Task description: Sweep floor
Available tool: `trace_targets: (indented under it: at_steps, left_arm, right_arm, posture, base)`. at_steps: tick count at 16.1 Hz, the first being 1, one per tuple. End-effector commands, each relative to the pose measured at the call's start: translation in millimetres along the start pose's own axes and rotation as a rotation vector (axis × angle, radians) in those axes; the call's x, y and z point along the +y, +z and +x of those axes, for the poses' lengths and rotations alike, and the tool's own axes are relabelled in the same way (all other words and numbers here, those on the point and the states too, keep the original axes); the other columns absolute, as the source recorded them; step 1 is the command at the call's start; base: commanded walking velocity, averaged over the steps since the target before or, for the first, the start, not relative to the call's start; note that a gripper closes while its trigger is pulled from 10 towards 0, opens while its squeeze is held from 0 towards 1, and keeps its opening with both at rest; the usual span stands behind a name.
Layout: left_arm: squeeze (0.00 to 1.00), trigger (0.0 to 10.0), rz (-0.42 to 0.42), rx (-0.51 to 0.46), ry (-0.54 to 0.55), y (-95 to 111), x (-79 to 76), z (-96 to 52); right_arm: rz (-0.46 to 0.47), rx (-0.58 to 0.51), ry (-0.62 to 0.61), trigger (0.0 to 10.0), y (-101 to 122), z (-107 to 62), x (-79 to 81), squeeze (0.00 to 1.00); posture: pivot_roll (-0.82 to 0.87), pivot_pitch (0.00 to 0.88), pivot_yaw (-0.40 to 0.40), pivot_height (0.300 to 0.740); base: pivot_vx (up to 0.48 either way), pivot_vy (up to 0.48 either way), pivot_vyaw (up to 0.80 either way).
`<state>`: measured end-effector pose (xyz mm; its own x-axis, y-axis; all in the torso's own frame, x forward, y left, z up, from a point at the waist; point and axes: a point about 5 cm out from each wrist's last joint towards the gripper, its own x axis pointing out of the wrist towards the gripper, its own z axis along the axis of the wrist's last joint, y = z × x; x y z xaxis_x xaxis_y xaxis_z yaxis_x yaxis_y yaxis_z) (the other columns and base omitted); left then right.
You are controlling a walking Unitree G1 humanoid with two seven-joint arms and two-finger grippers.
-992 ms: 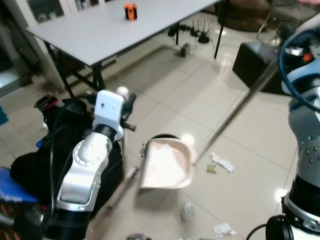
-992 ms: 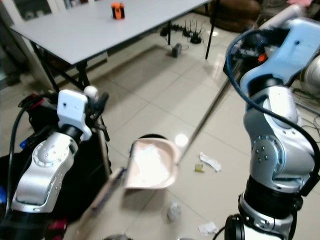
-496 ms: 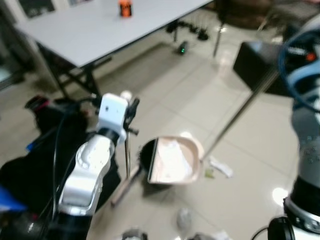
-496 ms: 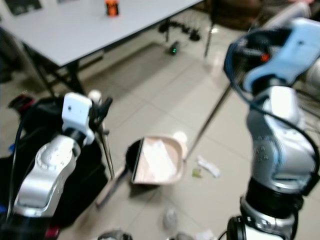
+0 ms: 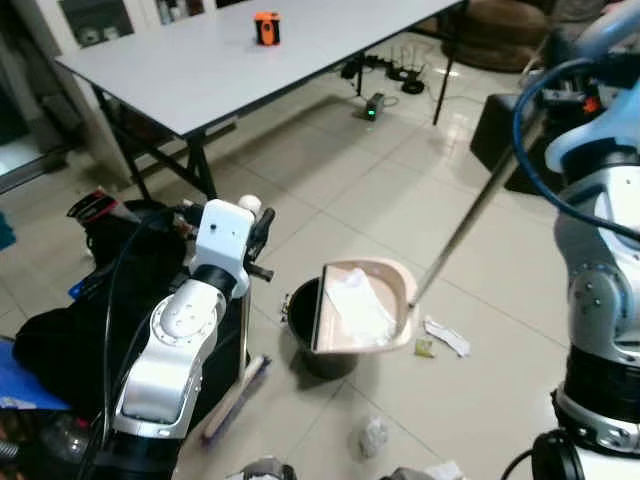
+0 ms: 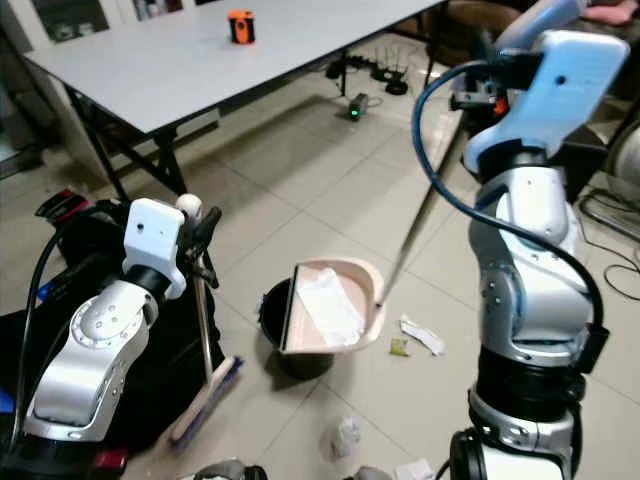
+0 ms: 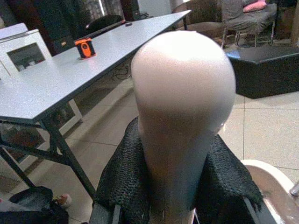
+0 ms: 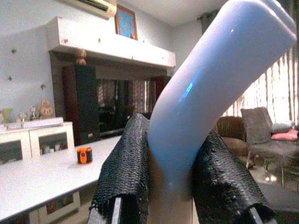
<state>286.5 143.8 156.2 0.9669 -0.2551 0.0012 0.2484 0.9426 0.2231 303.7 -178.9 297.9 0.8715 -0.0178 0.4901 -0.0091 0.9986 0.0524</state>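
My left gripper (image 7: 174,182) is shut on the pale rounded top of the broom handle (image 5: 249,206). The broom stands nearly upright beside my left arm, its bristle head (image 5: 234,400) on the tiles. High on the right, my right gripper (image 8: 170,186) is shut on the light blue grip of the dustpan's long metal handle (image 5: 470,220). The pink dustpan (image 5: 368,305) is held open side up with its front edge over a black bucket (image 5: 300,330), with white paper lying in it. Litter is on the floor: a white scrap (image 5: 445,335), a green bit (image 5: 423,347) and a crumpled wad (image 5: 373,435).
A grey table (image 5: 190,70) with an orange object (image 5: 266,27) stands at the back left. A black bag (image 5: 70,330) lies by my left side. A dark ottoman (image 5: 497,135) sits at the back right, with a power strip and chargers (image 5: 385,90) under the table's far end.
The dustpan has shifted a little over the black bucket. The broom now stands more upright with its head on the tiles. The camera also shifted.
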Motion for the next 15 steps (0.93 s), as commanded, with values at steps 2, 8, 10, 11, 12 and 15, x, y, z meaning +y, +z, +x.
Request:
trace_targets:
  at_steps: [2,8,10,11,12,15]
  left_arm:
    - [0.00,10.0,0.030,-0.013,0.010,4.6,2.7,-1.7]
    - [0.00,10.0,0.033,-0.004,0.014,4.0,3.5,-4.7]
    - [0.00,10.0,0.036,-0.003,0.016,4.2,4.1,-5.3]
    - [0.00,10.0,0.037,-0.003,0.017,4.2,4.5,-5.5]
    - [0.00,10.0,0.038,-0.001,0.017,3.8,4.6,-5.8]
    - [0.00,10.0,0.041,0.000,0.015,4.2,4.8,-5.1]
  right_arm:
    - [-0.012,-0.094,0.071,10.0,6.2,7.1,17.0,0.00]
    - [-0.156,-0.213,0.280,10.0,-4.7,9.7,60.9,0.00]
    - [-0.214,-0.282,0.436,10.0,-13.7,-1.7,90.7,0.00]
    - [-0.263,-0.319,0.530,10.0,-17.9,-10.5,104.8,0.00]
    - [-0.258,-0.340,0.586,10.0,-23.1,-19.1,116.4,0.00]
    - [-0.247,-0.352,0.656,10.0,-32.6,-30.6,131.5,0.00]
  posture:
    - [-0.05,0.080,0.035,0.740]
    - [-0.04,0.085,0.031,0.740]
    - [-0.04,0.087,0.031,0.740]
    - [-0.04,0.087,0.035,0.740]
    - [-0.04,0.087,0.035,0.740]
    - [-0.03,0.085,0.037,0.740]
  base:
    - [0.000,0.000,0.00]
    - [0.000,0.000,0.00]
    - [0.000,0.000,0.00]
    - [0.000,0.000,0.00]
    - [0.000,0.000,0.00]
    - [0.000,0.000,0.00]
